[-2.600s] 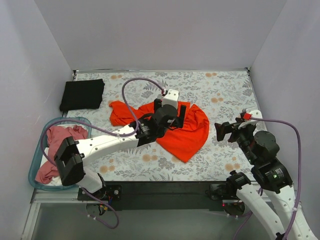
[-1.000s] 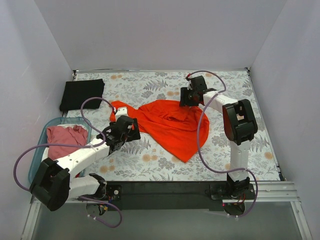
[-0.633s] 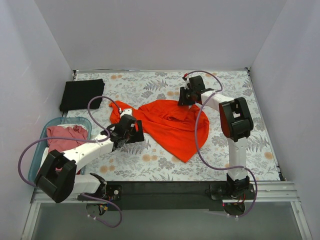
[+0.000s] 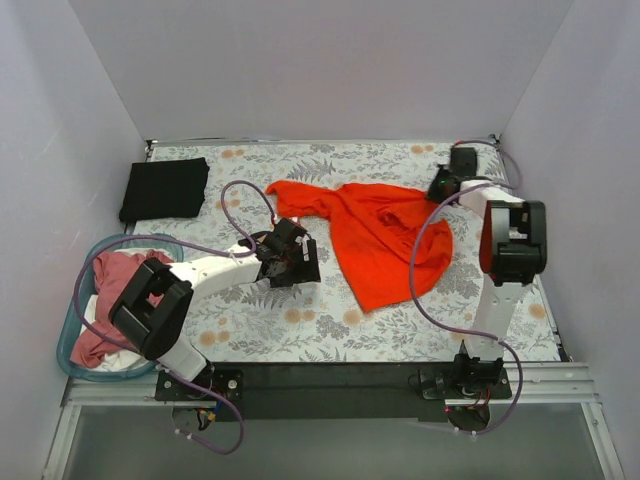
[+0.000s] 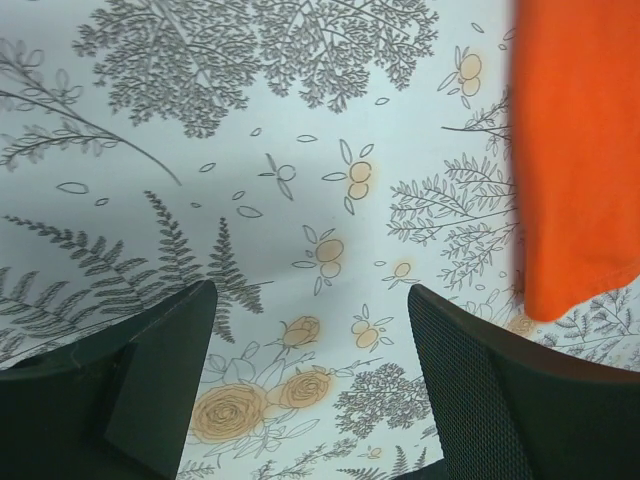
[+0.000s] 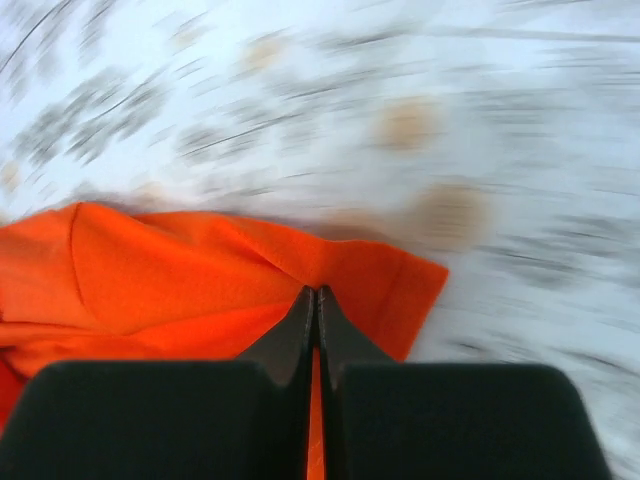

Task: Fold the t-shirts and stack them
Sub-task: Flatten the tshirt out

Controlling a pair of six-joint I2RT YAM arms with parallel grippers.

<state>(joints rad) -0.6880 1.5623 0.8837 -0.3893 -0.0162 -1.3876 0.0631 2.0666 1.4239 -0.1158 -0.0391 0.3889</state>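
Note:
A bright orange-red t-shirt (image 4: 385, 232) lies rumpled across the middle and right of the table. My right gripper (image 4: 437, 190) is shut on its far right edge; the right wrist view shows the black jaws pinched together on the orange cloth (image 6: 200, 290). My left gripper (image 4: 298, 262) hovers open over bare tablecloth left of the shirt, nothing between its fingers (image 5: 470, 370), and the shirt's edge (image 5: 580, 150) hangs at the right of that view. A black t-shirt (image 4: 165, 188) lies folded at the far left. A dusty pink t-shirt (image 4: 115, 275) sits in the basket over a white one (image 4: 92, 312).
The teal plastic basket (image 4: 70, 335) stands at the table's left front edge. White walls close in the table on three sides. The floral tablecloth (image 4: 300, 320) covers the whole surface.
The right gripper has closed on the orange-red shirt's edge and dragged it right and back; the shirt now lies farther right. The left arm has swung right, its gripper still open.

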